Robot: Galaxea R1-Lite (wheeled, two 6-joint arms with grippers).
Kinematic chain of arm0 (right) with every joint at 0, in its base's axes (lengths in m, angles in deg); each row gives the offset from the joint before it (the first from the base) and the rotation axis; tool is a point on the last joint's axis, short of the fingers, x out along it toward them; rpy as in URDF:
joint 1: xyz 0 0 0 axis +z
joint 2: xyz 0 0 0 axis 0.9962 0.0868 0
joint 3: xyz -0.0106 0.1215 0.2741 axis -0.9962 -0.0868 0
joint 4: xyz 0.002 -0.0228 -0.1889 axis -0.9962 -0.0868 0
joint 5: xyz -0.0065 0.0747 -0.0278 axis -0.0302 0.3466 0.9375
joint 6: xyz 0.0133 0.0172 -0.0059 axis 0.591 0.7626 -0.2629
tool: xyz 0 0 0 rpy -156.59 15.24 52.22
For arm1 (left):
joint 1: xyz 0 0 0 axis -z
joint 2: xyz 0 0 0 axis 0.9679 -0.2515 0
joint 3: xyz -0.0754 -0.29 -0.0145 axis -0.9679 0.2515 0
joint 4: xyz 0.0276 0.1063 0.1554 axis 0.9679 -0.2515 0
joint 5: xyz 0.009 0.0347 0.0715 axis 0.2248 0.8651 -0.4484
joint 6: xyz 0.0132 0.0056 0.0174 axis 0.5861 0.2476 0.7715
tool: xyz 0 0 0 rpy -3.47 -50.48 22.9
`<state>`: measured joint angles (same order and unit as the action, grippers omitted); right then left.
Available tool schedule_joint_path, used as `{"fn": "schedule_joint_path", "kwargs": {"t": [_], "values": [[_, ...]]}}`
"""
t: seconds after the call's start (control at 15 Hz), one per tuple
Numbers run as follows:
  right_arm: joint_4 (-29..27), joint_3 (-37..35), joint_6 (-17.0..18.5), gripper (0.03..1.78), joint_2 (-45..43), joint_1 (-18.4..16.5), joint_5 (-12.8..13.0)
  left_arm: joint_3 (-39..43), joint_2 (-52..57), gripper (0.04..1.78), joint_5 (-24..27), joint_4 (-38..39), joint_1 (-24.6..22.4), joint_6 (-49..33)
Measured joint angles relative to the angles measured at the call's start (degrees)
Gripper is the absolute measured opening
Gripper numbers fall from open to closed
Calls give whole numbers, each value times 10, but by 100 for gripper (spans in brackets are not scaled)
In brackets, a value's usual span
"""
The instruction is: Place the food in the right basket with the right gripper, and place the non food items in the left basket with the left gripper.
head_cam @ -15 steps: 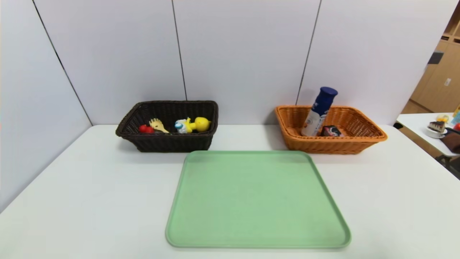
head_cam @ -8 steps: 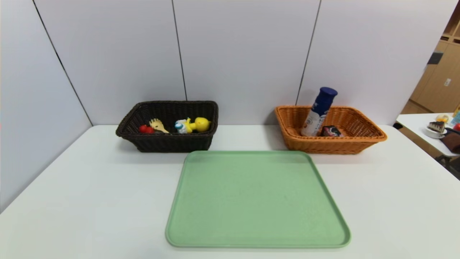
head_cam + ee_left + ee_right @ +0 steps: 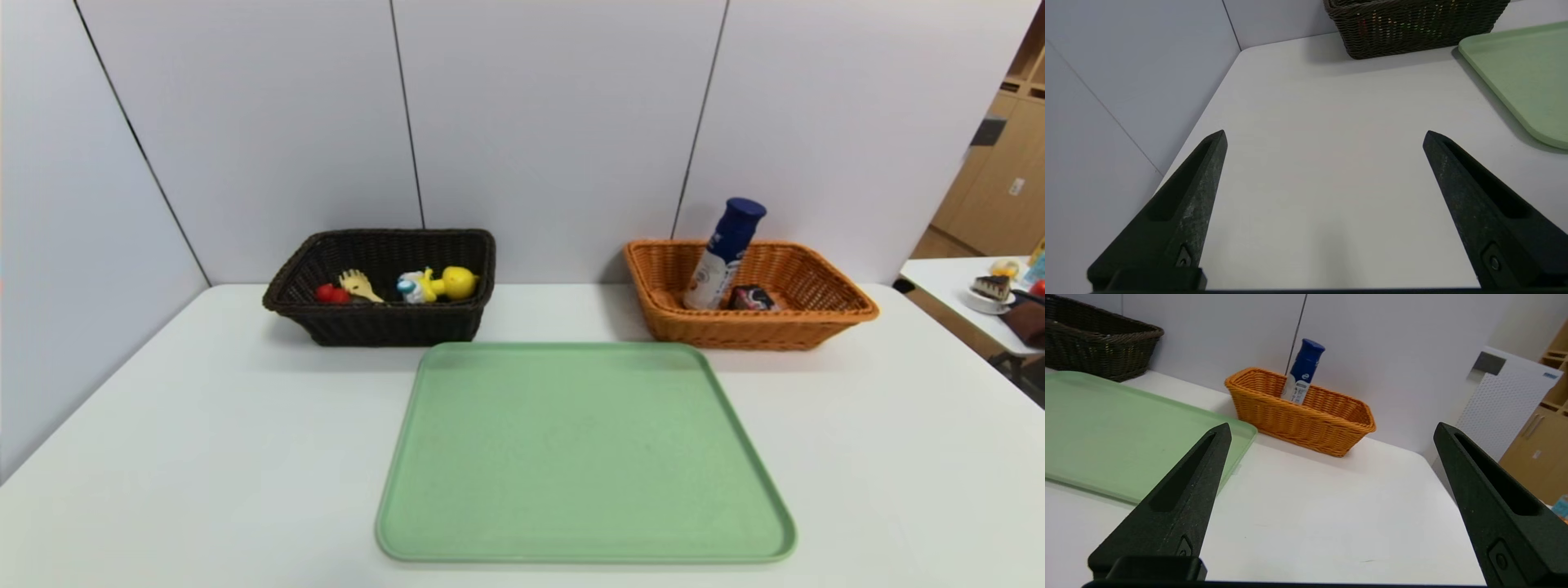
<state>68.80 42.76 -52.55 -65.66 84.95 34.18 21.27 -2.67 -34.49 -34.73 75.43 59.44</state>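
The white bottle with a blue top (image 3: 725, 249) leans in the orange basket (image 3: 824, 322) beside the small black carton (image 3: 753, 297); the bottle also shows in the right wrist view (image 3: 1302, 371). The dark brown basket (image 3: 375, 324) holds the yellow duck toy (image 3: 441, 283), the red duck (image 3: 331, 293) and the yellow fork (image 3: 359, 285). The grey case is hidden. Neither gripper shows in the head view. My left gripper (image 3: 1325, 136) is open and empty over bare table, short of the dark basket (image 3: 1412, 28). My right gripper (image 3: 1331, 430) is open and empty, short of the orange basket (image 3: 1306, 420).
An empty green tray (image 3: 584, 457) lies in the middle of the white table (image 3: 204, 425), in front of both baskets. Grey wall panels stand behind the baskets. A side table with a cake slice (image 3: 992, 287) is at the far right.
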Motion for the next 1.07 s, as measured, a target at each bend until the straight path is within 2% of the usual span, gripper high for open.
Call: {"fn": "schedule_joint_path", "kwargs": {"t": [0.07,0.13,0.2,0.33,0.47,0.6,0.73,0.87,1.07], "values": [[0,-12,5,171,-2,0,11,33,0,169,5,54,0,13],[-28,-17,21,171,-3,0,18,54,0,169,11,106,0,26],[-77,-21,41,171,-4,0,27,64,0,169,17,120,0,31],[-157,-22,100,171,-4,0,44,71,0,169,58,73,0,32],[-161,-22,125,171,-4,0,47,73,0,169,66,44,0,12],[-161,-23,136,171,-4,0,51,73,0,169,65,46,0,-38],[-161,-23,132,171,-4,0,51,73,0,169,54,45,0,-80],[-161,-23,134,171,-4,0,51,74,0,169,46,45,0,-85],[-160,-23,136,171,-4,0,66,74,0,169,44,47,0,-88]]}}
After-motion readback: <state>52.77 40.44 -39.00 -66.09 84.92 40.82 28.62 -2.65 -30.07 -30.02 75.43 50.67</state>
